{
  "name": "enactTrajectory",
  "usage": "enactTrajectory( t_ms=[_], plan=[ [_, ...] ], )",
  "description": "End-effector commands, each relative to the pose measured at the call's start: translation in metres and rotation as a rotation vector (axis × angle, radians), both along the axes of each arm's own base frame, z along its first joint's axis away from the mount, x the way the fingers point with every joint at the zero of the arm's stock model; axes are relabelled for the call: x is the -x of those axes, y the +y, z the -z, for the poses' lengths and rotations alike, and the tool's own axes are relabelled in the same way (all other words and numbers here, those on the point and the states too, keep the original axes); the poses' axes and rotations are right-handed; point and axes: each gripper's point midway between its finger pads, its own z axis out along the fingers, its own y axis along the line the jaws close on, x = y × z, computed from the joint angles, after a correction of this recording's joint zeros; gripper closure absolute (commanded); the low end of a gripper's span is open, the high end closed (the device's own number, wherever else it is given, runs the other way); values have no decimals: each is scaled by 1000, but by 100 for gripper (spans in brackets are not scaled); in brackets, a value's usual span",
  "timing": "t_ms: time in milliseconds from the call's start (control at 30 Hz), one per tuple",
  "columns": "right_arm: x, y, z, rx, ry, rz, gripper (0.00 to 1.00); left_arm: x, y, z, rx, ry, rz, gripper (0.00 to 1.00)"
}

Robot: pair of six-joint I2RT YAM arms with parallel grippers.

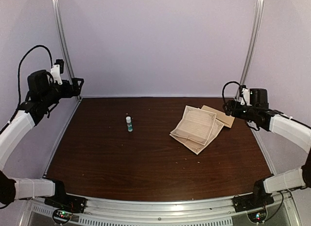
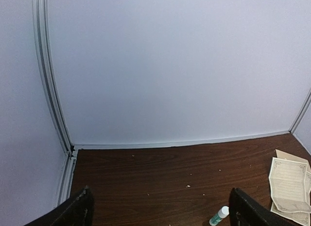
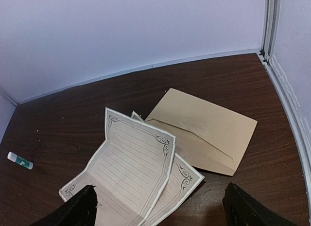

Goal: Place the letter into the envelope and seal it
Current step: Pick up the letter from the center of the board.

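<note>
Left gripper and right gripper stood open, empty. The letter lay outside the envelope, overlapping its edge; insertion and sealing were both outstanding.

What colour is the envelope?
The envelope is plain tan, clearest in the right wrist view.

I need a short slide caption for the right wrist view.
Open right claw frames the letter lying partly over the envelope; small tube at left.

Illumination is diffuse, even and dim. The letter casts a faint shadow. The frame rails bow at picture edges.
</note>
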Motion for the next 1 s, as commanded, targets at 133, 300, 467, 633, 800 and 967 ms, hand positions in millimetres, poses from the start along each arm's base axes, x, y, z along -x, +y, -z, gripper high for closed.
enactTrajectory(
  t_ms=[133,300,467,633,800,967],
  plan=[
    [-39,15,30,-32,87,-57,17,-2,15,11,-81,-38,-75,2],
    [-74,18,46,-27,123,-89,24,-1,22,9,-95,-45,-116,2],
    [-104,8,67,-11,154,-81,27,-4,27,14,-111,-29,-144,2],
    [-120,13,96,12,216,-125,33,-8,29,20,-118,-10,-154,2],
    [-124,20,113,7,242,-170,35,-11,30,26,-123,8,-156,2],
    [-127,28,127,-11,263,-219,42,-12,30,28,-128,15,-159,2]
  ],
)
